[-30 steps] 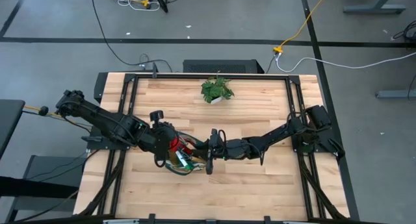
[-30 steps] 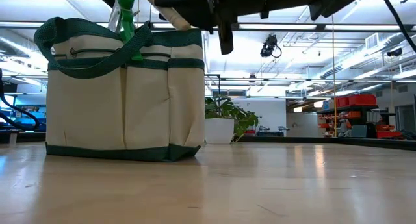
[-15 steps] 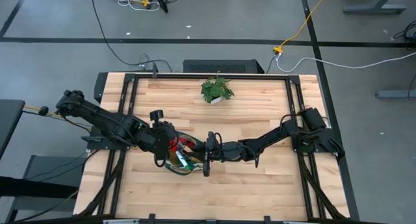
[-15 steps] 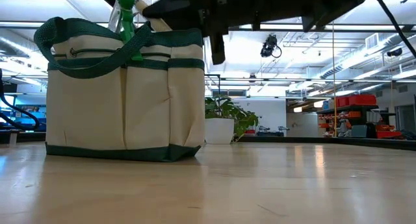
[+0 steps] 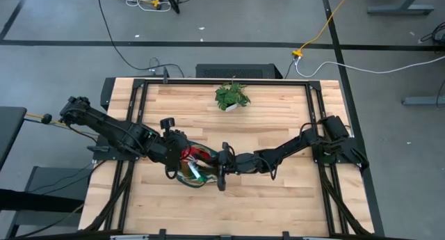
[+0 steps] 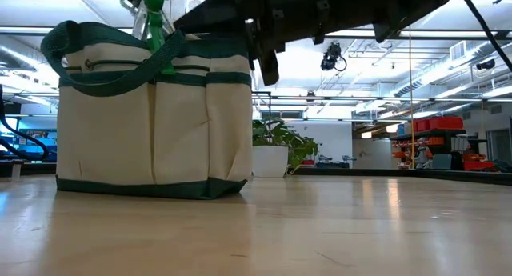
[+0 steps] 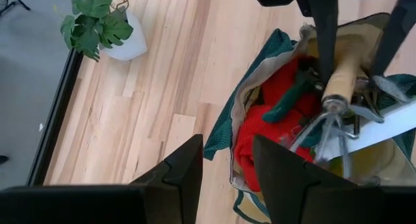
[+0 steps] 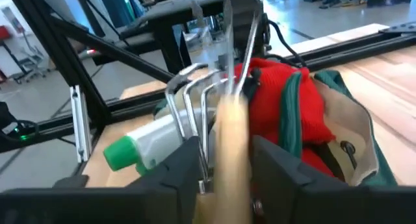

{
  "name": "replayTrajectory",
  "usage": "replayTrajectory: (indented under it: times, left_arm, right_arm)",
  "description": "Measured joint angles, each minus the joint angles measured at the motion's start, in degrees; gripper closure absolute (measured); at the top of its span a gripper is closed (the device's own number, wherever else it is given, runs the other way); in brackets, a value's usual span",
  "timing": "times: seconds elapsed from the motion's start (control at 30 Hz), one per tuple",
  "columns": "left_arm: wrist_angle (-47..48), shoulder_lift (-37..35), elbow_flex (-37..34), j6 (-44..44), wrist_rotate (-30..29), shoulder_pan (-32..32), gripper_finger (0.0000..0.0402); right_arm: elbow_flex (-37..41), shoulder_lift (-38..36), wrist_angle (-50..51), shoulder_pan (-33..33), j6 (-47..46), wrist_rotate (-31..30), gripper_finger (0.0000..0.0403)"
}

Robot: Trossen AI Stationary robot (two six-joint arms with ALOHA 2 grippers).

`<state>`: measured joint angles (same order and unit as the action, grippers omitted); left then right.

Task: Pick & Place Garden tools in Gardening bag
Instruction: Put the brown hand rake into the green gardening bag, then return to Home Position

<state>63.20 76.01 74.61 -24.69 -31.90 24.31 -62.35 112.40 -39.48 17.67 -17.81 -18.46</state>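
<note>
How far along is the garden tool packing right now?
Nearly done. The red gloves and a green-capped bottle already sit in the gardening bag. The right hand has the wooden-handled rake between its fingers over the bag's opening. The left hand waits open beside the bag. No tools lie loose on the table.

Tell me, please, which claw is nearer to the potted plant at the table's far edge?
The right claw is slightly nearer: it is over the gardening bag on the side toward the potted plant. The left claw hangs over the bag's other side, farther away.
</note>
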Motion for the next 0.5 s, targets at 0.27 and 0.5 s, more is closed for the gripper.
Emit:
replayTrajectory:
  times: [0.27, 0.5]
  left_arm:
    - [0.02, 0.00, -0.01, 0.00, 0.01, 0.01, 0.0262]
    - [0.04, 0.01, 0.00, -0.02, 0.00, 0.01, 0.0262]
  right_arm:
    - [0.00, 0.00, -0.83, 0.00, 0.99, -0.04, 0.0243]
    - [0.00, -4.37, 1.38, 0.00, 4.92, -0.06, 0.0266]
